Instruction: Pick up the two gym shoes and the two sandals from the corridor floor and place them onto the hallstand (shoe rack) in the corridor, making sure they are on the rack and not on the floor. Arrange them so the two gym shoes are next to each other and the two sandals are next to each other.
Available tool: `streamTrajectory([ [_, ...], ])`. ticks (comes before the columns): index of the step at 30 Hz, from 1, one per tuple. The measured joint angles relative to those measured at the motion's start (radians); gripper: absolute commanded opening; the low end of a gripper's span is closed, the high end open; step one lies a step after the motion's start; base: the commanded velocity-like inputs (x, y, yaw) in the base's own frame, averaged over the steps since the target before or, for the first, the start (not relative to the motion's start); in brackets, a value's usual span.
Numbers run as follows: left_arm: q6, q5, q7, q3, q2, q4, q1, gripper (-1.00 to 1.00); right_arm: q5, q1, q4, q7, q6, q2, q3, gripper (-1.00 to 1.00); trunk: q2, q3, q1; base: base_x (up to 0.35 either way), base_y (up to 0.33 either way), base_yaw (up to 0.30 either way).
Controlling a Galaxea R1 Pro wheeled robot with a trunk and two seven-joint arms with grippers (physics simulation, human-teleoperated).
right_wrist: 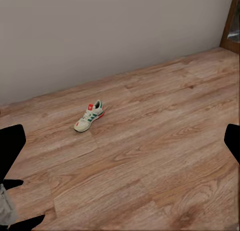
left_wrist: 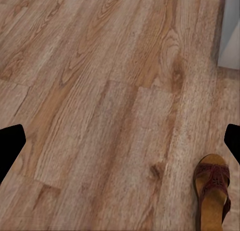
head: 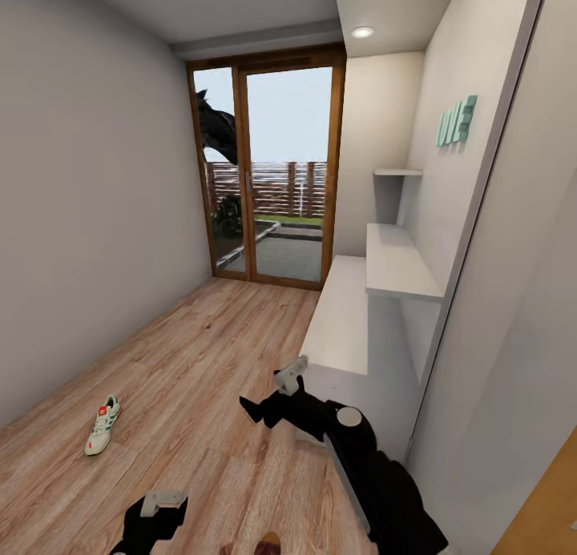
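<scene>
While the hallstand (head: 340, 323) along the right-hand wall carries nothing on the bench top or wall shelves that show, the job looks barely begun. One gym shoe (head: 102, 424) lies on the corridor floor (head: 208, 355) near the left wall, well apart from the rack; the right wrist view shows it too, white with green stripes and a red heel patch. One brown sandal (left_wrist: 212, 196) lies on the planks just below the left arm, sole down, open toe pointing away; its tip peeks in at the bottom edge of the head view. Whether the low shelves hold anything I cannot tell.

Both arms hang empty. The left claw (left_wrist: 120, 141) is spread wide over bare floor beside the sandal, gripping nothing. The right claw (right_wrist: 120, 141) is likewise spread, held near the rack's front corner and facing the far shoe.

High on the rack's back panel sits pale green raised lettering (head: 456, 121), seen too much edge-on to read. No brand name on the shoes is legible.
</scene>
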Motion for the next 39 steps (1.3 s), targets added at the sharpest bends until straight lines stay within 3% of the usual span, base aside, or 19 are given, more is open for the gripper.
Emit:
streamTrajectory([
  [11,0.002,0.001,0.000,0.001,-0.001,0.000,-0.008,1.00,-0.018,-0.123,-0.059,0.001,0.181,0.000,0.012,1.00,0.000,0.000,0.000,0.000,0.000,0.000],
  [14,0.002,0.001,0.000,0.001,-0.001,0.000,-0.009,1.00,-0.060,-0.140,-0.063,0.003,0.205,0.000,0.018,1.00,0.000,0.000,0.000,0.000,0.000,0.000],
  [21,0.001,0.002,0.003,0.002,-0.002,-0.002,-0.008,1.00,-0.204,-0.154,-0.065,0.011,0.225,0.000,0.024,1.00,0.000,0.000,0.000,0.000,0.000,0.000],
  [25,0.001,0.001,0.003,0.002,-0.003,-0.001,-0.008,1.00,-0.253,-0.156,-0.065,0.010,0.230,0.000,0.029,1.00,0.000,0.000,0.000,0.000,0.000,0.000],
  [39,-0.002,0.001,0.003,-0.001,-0.004,-0.002,0.000,1.00,-0.287,-0.158,-0.069,0.009,0.232,0.000,0.127,1.00,0.000,0.000,0.000,0.000,0.000,0.000],
])
